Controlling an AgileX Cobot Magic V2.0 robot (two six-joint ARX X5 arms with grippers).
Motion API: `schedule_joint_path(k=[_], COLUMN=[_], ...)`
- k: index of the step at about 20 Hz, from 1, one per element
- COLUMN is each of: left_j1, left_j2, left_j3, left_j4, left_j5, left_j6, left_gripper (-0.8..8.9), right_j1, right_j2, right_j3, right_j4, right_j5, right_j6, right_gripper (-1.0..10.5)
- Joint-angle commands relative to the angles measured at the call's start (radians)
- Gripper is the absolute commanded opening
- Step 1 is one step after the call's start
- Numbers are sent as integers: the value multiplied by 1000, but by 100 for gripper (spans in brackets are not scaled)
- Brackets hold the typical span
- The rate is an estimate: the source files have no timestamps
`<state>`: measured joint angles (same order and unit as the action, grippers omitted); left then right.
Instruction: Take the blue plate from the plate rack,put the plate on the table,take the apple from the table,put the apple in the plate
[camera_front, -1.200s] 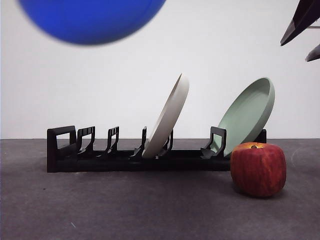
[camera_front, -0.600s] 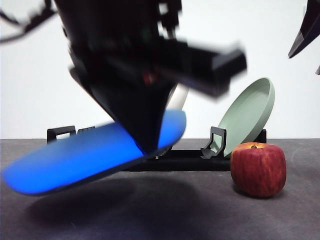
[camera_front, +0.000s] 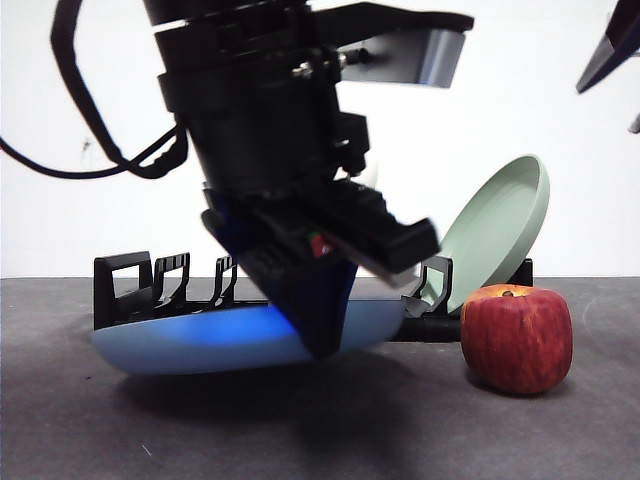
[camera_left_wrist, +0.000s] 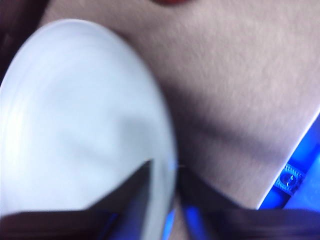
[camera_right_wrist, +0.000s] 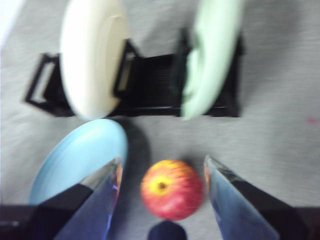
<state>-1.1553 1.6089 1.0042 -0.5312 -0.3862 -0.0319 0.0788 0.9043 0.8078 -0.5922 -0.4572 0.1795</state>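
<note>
My left gripper (camera_front: 320, 338) is shut on the rim of the blue plate (camera_front: 190, 342), which lies almost level just in front of the plate rack (camera_front: 125, 290). I cannot tell whether the plate touches the table (camera_front: 300, 430). In the left wrist view the gripper (camera_left_wrist: 165, 167) pinches the plate (camera_left_wrist: 75, 125) at its edge. The red apple (camera_front: 516, 338) stands on the table to the right of the plate. My right gripper (camera_right_wrist: 162, 161) hangs open high above the apple (camera_right_wrist: 172, 189), and shows as a black tip (camera_front: 610, 45) in the front view.
A cream-white plate (camera_right_wrist: 92, 60) and a sage-green plate (camera_front: 497, 230) stand upright in the rack. The big dark left arm hides the rack's middle in the front view. A blue strip (camera_left_wrist: 295, 170) lies beyond the table's edge.
The left arm has come down with the blue plate. The plate went from high up, through a steep tilt, to nearly level near the table. The apple stayed still and the right gripper shifted slightly.
</note>
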Motion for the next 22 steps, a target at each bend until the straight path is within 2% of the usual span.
schedule_joint_path(k=[1, 3, 6, 8, 11, 15, 19, 22], left_j1=[13, 12, 7, 7, 13, 65, 129, 172], left_j2=[9, -6, -67, -126, -220, -305, -368, -422], left_j3=[-3, 2, 64, 140, 301, 549, 743, 800], left_j4=[-16, -34, -93, -126, -176, -285, -368, -390], left_j5=[1, 0, 0, -1, -3, -21, -180, -273], left_j6=[6, -21, -50, -50, -43, -9, 37, 60], left_gripper=[443, 444, 444, 444, 444, 444, 440, 440], right_j1=[7, 20, 43, 72, 153, 298, 421, 462], right_j2=[-2, -2, -2, -1, 15, 103, 263, 398], right_j3=[3, 3, 3, 3, 3, 3, 5, 7], right_j4=[-3, -14, -17, -17, -18, -15, 36, 98], right_j5=[-16, -15, -8, -2, 124, 298, 418, 488], right_j6=[-16, -23, -54, -68, -96, -116, -130, -138], right_gripper=[290, 301, 497, 517, 575, 575, 574, 572])
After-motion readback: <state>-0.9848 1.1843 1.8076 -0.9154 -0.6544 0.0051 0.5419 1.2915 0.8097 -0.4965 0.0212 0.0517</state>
